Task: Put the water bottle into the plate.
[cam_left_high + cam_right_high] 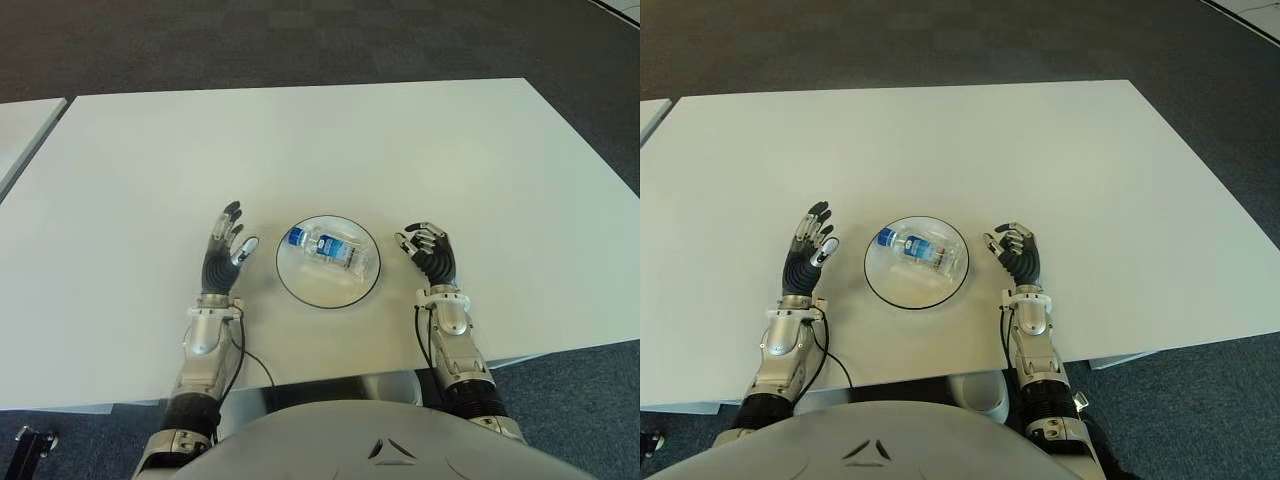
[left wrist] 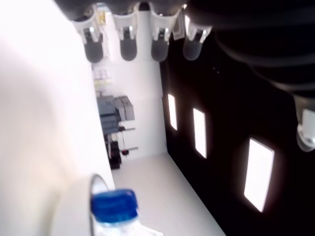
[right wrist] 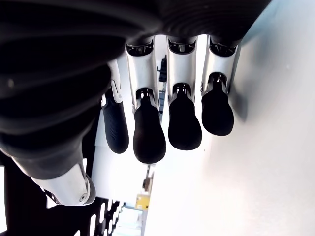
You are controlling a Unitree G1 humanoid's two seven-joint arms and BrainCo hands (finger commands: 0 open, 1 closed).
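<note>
One water bottle (image 1: pixel 328 248), one plate (image 1: pixel 300 289), two hands: left hand (image 1: pixel 224 256), right hand (image 1: pixel 430 250). Two white desks (image 1: pixel 330 150).

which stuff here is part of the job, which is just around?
Job:
- water bottle, lying in the plate
- plate
- left hand, open, left of plate
- right hand, fingers curled, empty, right of plate

Around:
- white table
- second table, at left

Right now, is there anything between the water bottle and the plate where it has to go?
No. The water bottle already lies on its side inside the plate. The left hand shows to the plate's left, fingers spread and empty; the right hand shows to its right, fingers curled, holding nothing.
</note>
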